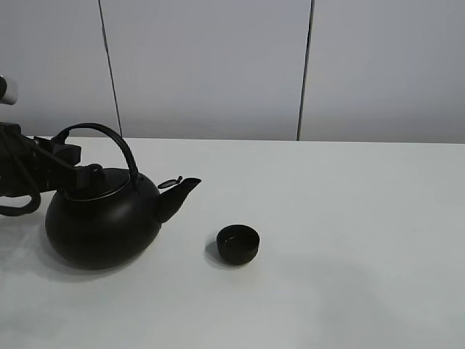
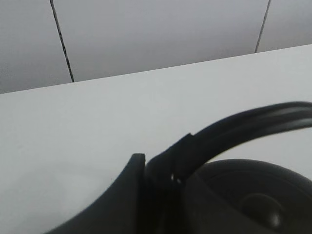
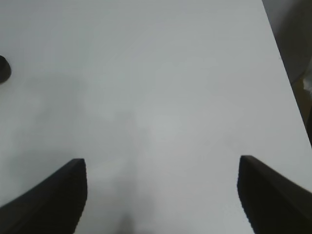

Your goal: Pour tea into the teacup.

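Observation:
A big black kettle [image 1: 102, 222] stands upright on the white table [image 1: 349, 218] at the left, its spout pointing right toward the teacup [image 1: 237, 243]. The small black teacup sits on the table a little right of and below the spout tip. My left gripper [image 1: 73, 163] comes in from the left edge and is shut on the kettle's arched handle [image 2: 243, 124]; the left wrist view shows a dark finger [image 2: 129, 190] against the handle, with the lid [image 2: 253, 200] below. My right gripper [image 3: 162, 195] hangs open over bare table, with the teacup [image 3: 3, 68] at that view's edge.
A grey panelled wall [image 1: 218, 65] runs behind the table's far edge. In the right wrist view the table's edge [image 3: 287, 73] shows along one side. Nothing else stands on the table.

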Motion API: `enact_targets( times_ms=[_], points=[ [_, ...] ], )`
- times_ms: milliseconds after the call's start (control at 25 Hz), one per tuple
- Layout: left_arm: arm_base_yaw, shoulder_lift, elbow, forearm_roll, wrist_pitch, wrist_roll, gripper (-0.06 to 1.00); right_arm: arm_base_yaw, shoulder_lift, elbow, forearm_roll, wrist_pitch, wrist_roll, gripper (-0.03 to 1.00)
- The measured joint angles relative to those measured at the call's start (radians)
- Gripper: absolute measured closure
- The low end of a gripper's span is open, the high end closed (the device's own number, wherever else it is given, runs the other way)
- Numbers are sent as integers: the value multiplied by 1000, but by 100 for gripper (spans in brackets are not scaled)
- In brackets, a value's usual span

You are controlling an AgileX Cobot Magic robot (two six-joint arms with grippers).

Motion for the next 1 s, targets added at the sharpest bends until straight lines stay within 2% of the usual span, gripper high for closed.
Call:
enact_targets(
  times_ms=[320,720,880,1000],
  points=[
    [0,3,0,2,-6,9,84,0,0,0,0,0,0,39],
    [1,3,0,60,-9,13,83,0,0,0,0,0,0,39],
    [0,3,0,88,-19,-5,78,0,0,0,0,0,0,39],
    [0,3,-2,91,-43,-20,71,0,0,0,0,0,0,39]
  ],
)
